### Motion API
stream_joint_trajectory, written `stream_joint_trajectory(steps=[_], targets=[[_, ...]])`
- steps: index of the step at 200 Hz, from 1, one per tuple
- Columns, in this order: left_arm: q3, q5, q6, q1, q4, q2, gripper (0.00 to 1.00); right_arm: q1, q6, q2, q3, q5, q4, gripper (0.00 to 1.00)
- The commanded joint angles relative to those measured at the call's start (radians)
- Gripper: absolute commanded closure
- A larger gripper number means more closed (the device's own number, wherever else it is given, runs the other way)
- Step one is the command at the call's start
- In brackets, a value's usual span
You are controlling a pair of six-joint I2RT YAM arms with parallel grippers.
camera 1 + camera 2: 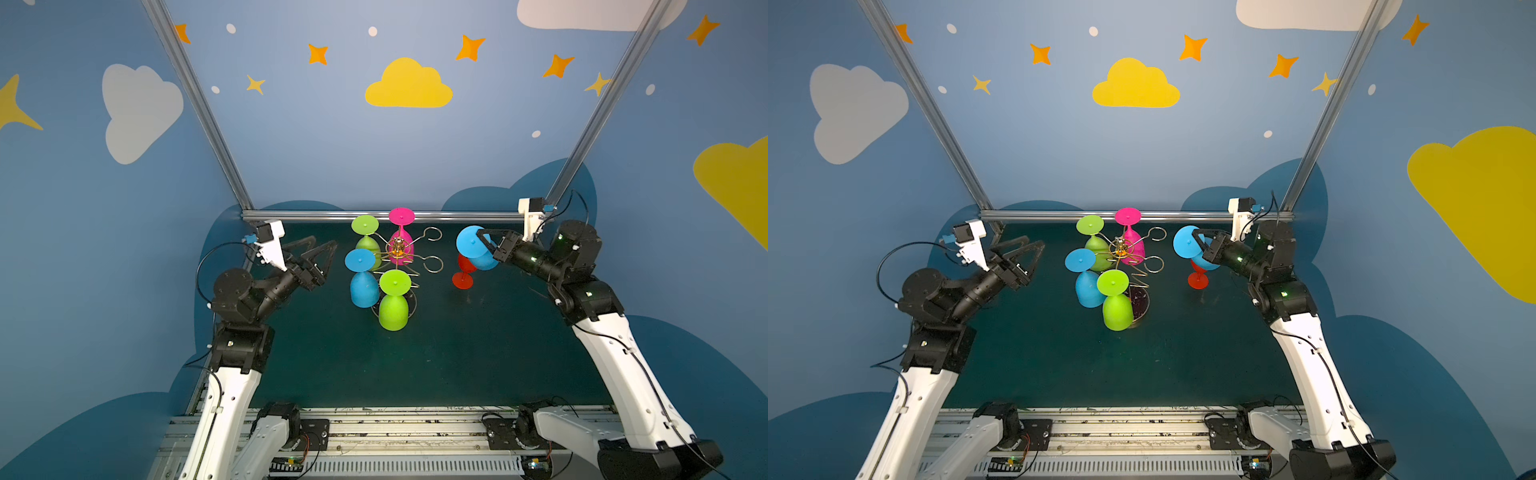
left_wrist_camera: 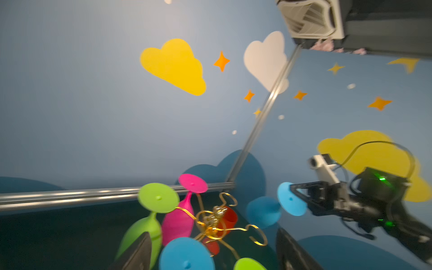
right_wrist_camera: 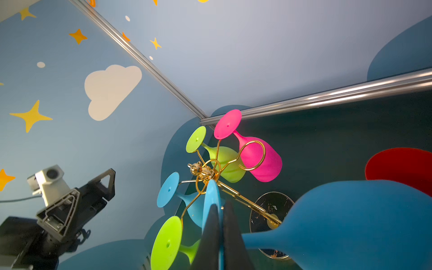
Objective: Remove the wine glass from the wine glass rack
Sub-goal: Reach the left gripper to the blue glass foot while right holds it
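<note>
The wine glass rack [image 1: 398,248] [image 1: 1121,248], gold wire on a round dark base [image 3: 271,205], stands mid-table. Four glasses hang upside down on it: pink [image 1: 401,239], green [image 1: 365,232], blue [image 1: 362,282] and a front green one [image 1: 394,305]. My right gripper [image 1: 482,239] [image 3: 221,205] is shut on the foot disc of another blue wine glass [image 1: 468,243] [image 3: 362,222], held tilted in the air to the right of the rack, clear of its arms. My left gripper [image 1: 320,253] [image 2: 213,232] hangs open left of the rack, holding nothing.
A red glass [image 1: 462,274] stands upright on the dark green table [image 1: 457,353] beneath the held blue glass. Two rack arms [image 1: 432,235] on the right side carry nothing. An aluminium rail [image 1: 311,215] runs along the back edge.
</note>
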Motion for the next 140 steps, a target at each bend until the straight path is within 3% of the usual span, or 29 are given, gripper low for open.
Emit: stream_joint_trajectory(steps=[1, 35, 57, 140], targets=[[0.042, 0.238, -0.177, -0.06, 0.112, 0.08, 0.2, 0.0, -0.075, -0.015, 0.061, -0.019, -0.038, 1.0], [0.163, 0.163, -0.032, -0.256, 0.011, 0.171, 0.19, 0.009, -0.13, 0.01, 0.152, -0.096, -0.058, 1.0], [0.237, 0.172, -0.02, -0.344, 0.014, 0.264, 0.19, 0.038, -0.152, 0.028, 0.193, -0.132, -0.048, 1.0], [0.36, 0.15, -0.03, -0.49, 0.082, 0.47, 0.2, 0.167, -0.155, 0.058, 0.224, -0.177, -0.006, 1.0]])
